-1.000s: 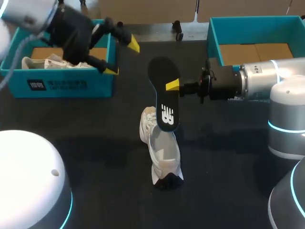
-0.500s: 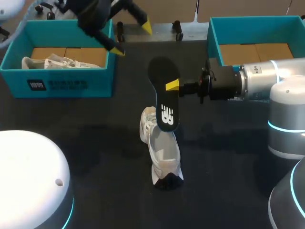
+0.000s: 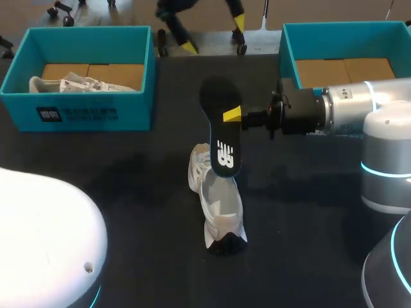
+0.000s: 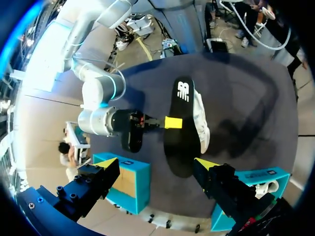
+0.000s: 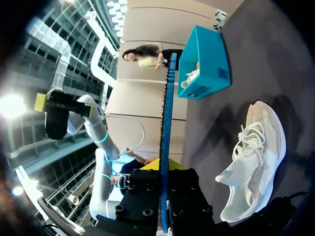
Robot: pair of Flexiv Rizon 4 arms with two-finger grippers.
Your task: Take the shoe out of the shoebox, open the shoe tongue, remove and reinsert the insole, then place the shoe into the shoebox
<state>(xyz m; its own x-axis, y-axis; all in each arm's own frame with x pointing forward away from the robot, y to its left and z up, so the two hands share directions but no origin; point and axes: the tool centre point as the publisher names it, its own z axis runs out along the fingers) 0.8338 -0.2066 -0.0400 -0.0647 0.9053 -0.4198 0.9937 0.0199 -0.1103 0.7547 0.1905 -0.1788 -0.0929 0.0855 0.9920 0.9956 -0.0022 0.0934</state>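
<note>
**Right gripper** (image 3: 232, 116): closed on the insole (image 3: 221, 131). The insole is clamped across its thickness at about mid-length and held roughly flat. In the right wrist view it appears as a thin blue line running straight out between the fingers.

**Left gripper** (image 4: 156, 164): jaws spread wide, nothing between them. It is raised well above the table (image 3: 128, 192), far ahead of the right gripper, and looks down on insole and shoe.

**Shoe** (image 3: 215, 202): white, set on the table below the right gripper and apart from both boxes, held by neither arm. The insole's lower end lies over the shoe's toe end in the head view; whether the two touch cannot be told.

**Left shoebox** (image 3: 77, 112): teal, well to the far side of the insole from the right gripper. A second shoe (image 3: 67, 83) is seen inside.

**Right shoebox** (image 3: 302, 38): teal, just behind the right gripper's wrist. Only cardboard lining is seen in it.

**Stage (judged):** insole removed, reinsertion not yet done.

**Hazards (judged):**
- The shoe may be pushed along the table or tipped when the insole is pressed in, since nothing braces it.
- The insole may pivot or slip in so narrow an edge grip.
- A soft insole may buckle or catch on the collar or tongue if it is entered off-line.
</note>
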